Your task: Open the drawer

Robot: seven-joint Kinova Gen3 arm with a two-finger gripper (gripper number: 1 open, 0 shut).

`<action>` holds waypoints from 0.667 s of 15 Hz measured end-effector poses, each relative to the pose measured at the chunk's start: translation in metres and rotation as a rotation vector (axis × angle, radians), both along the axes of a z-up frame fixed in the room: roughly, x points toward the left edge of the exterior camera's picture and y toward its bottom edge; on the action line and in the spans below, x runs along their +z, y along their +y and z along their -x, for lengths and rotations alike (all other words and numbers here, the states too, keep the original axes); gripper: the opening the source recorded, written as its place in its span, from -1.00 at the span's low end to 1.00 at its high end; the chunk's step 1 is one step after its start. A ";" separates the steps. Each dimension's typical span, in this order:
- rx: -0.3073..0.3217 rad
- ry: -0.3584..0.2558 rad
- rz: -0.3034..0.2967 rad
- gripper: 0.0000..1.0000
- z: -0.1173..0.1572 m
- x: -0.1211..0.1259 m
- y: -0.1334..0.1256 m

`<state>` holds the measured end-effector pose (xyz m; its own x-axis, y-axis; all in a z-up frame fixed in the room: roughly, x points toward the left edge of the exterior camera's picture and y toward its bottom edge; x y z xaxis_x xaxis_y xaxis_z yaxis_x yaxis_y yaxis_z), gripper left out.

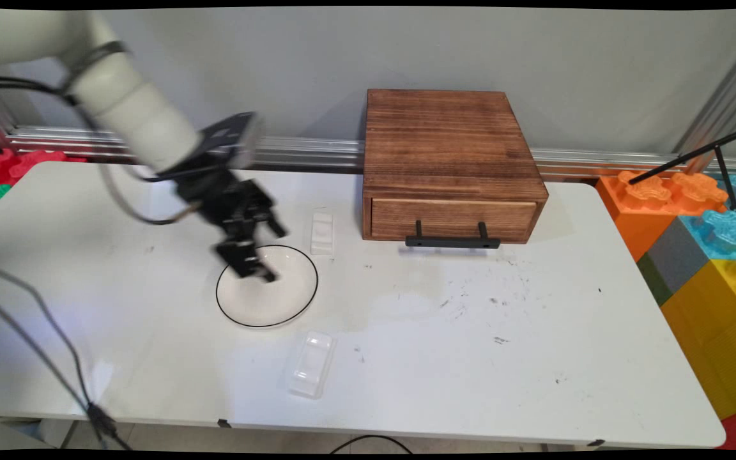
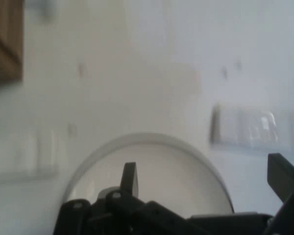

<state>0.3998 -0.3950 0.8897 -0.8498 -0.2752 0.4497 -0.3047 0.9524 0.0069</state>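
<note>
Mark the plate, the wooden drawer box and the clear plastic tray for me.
plate (image 1: pixel 278 303): main view, bare near part of its white surface.
wooden drawer box (image 1: pixel 444 137): main view, middle of its top.
clear plastic tray (image 1: pixel 310 364): main view, its middle.

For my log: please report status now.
Gripper open, empty, above white plate. Clear plastic case beside plate, another nearer. Wooden drawer shut.

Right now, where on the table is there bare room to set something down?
Free: the right half in front of the wooden drawer box, and the left side. Crowded: around the plate, under the open hand, flanked by two clear trays.
</note>
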 end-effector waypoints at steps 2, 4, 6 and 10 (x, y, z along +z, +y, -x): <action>0.001 0.026 0.022 1.00 0.047 0.002 -0.019; 0.010 0.045 0.045 1.00 0.089 0.003 -0.035; 0.025 0.051 0.070 1.00 0.124 0.004 -0.050; 0.054 0.041 0.099 1.00 0.166 -0.001 -0.073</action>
<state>0.2335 -0.4676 0.8889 -0.8154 -0.2724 0.5108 -0.3570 0.9313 -0.0731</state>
